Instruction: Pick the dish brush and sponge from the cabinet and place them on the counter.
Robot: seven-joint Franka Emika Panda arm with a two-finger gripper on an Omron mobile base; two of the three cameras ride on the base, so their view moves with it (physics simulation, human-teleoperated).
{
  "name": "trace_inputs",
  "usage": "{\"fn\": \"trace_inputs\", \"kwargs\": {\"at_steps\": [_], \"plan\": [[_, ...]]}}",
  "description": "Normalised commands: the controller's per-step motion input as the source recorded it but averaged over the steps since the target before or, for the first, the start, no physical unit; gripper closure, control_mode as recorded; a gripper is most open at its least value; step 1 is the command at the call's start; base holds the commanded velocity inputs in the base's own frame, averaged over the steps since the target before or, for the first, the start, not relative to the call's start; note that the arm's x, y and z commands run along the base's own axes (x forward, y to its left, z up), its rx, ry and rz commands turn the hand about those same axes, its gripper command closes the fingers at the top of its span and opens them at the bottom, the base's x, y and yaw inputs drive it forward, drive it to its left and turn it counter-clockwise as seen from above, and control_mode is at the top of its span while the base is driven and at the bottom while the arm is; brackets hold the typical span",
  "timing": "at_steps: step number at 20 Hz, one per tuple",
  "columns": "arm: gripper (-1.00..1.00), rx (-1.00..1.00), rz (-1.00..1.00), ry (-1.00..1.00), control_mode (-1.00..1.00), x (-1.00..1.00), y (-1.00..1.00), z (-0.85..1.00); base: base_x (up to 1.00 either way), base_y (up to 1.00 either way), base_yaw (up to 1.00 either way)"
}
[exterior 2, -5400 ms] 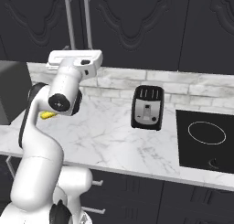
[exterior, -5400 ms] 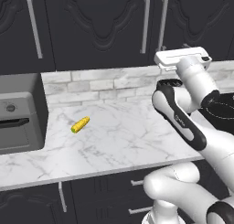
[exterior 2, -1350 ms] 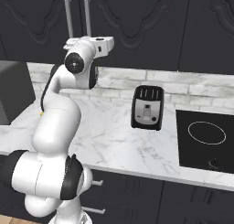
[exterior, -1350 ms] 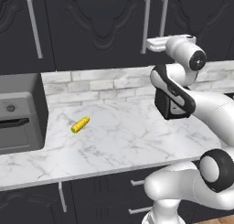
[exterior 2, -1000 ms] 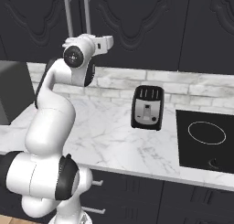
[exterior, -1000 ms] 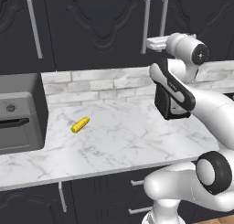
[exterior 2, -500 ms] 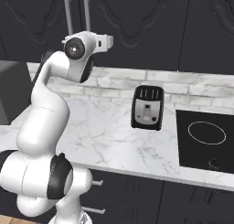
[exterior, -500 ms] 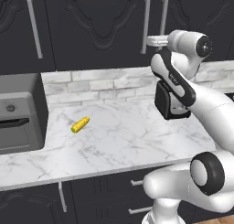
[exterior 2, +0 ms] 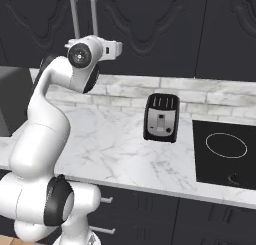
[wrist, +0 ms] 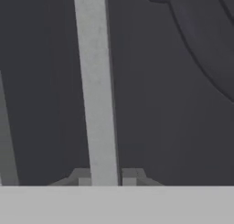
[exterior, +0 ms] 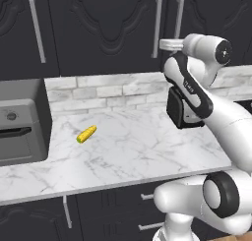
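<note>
While the cabinet (exterior: 113, 28) is standing slightly ajar, the gripper (wrist: 103, 179) is clamping its fingers on a silver bar handle (wrist: 97, 86), apparently the right one of the pair. Door-opening step is underway. Brush and sponge are presumably sitting behind the doors, unseen. Next move is calling for an outward pull swinging the door. Bench (exterior: 128, 146) is carrying corn cob (exterior: 86, 134) and toaster (exterior 2: 160, 117).
</note>
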Motion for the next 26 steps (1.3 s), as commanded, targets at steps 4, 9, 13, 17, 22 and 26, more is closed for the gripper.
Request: {"fn": "trace_inputs", "kwargs": {"at_steps": [4, 9, 13, 17, 22, 26], "plan": [[1.0, 0.04, 0.0, 0.01, -1.0, -0.29, -0.46, 0.01, 0.0, 0.0, 0.0], [1.0, 0.04, 0.0, 0.07, -1.0, -0.12, -0.63, 0.13, 0.0, 0.0, 0.0], [1.0, 0.05, 0.0, 0.09, -1.0, -0.1, -0.77, 0.18, 0.0, 0.0, 0.0], [1.0, 0.07, 0.0, 0.06, -1.0, -0.2, -0.78, 0.08, 0.0, 0.0, 0.0], [1.0, 0.09, 0.0, 0.01, -1.0, -0.44, -0.96, 0.06, 0.0, 0.0, 0.0], [1.0, 0.1, 0.01, 0.0, -1.0, -0.46, -0.97, 0.05, 0.0, 0.0, 0.0]]}}
